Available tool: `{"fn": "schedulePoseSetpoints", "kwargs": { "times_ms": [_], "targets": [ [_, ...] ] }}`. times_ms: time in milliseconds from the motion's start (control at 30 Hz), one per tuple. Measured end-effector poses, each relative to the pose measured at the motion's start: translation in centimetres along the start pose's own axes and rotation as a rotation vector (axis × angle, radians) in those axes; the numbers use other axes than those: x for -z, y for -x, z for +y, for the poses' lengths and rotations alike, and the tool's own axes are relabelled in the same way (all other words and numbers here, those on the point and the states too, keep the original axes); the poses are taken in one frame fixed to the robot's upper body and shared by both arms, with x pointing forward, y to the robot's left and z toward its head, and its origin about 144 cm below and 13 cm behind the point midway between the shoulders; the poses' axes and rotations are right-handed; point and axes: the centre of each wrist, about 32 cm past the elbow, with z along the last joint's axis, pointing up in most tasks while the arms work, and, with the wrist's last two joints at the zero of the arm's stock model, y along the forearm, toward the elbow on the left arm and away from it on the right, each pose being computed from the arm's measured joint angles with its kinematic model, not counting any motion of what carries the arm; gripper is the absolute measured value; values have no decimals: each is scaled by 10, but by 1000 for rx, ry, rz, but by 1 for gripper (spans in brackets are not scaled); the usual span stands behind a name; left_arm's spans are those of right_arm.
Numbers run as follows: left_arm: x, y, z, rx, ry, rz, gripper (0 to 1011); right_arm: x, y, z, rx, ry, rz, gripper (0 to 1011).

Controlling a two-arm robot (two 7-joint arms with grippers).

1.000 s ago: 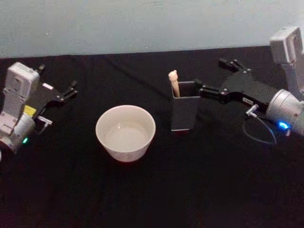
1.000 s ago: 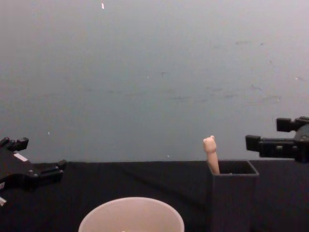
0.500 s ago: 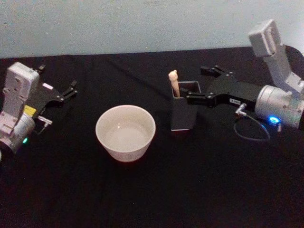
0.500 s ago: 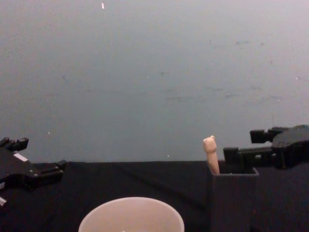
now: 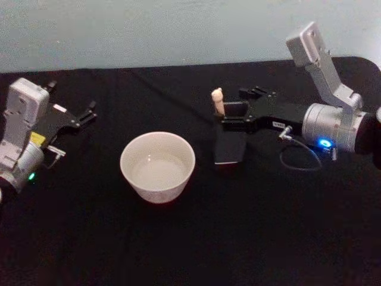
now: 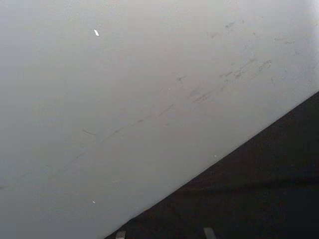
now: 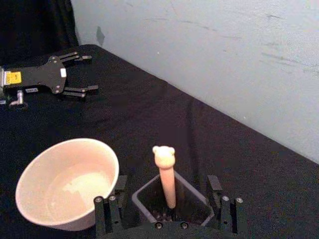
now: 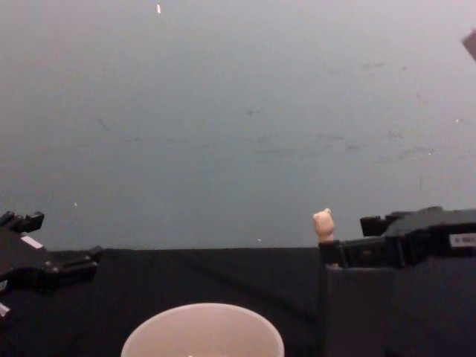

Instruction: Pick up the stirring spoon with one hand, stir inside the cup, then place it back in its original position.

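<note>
Vs 0.5 s ago: right gripper (image 5: 232,107) has moved left, from the right rim of the dark holder (image 5: 229,146) to over its mouth. It's also lower in the chest cam, now level w/ the holder top. Jaws are wide, one finger on each side of the mouth, gripping nothing. Stirring spoon (image 5: 218,101) is unchanged: upright in the holder's left corner, bear knob up. Cup (image 5: 157,167) hasn't moved: mid-worktop, just left of the holder and apart from it. Left gripper (image 5: 72,97) is parked as before near the worktop's (image 5: 268,226) left edge, jaws spread. View diffs: in the right wrist cam we see the spoon's stick running down into the holder, centred between the two fingers (image 7: 107,211) w/ a gap each side, no contact. In the chest cam a finger crosses in front of the stick, so just the knob pokes above it. We can't tell from the head cam how far the spoon sits ahead of the fingertips. Left wrist cam faces the pale wall (image 6: 124,99) and a strip of worktop.
</note>
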Motion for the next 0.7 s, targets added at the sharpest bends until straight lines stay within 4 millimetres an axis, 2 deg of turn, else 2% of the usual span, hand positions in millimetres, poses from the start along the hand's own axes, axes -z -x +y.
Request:
{"fn": "schedulePoseSetpoints", "kwargs": {
  "times_ms": [700],
  "targets": [
    [0,0,0,0,0,0,1002,-3,-4,25,-6,-4,18,1002]
  ]
}}
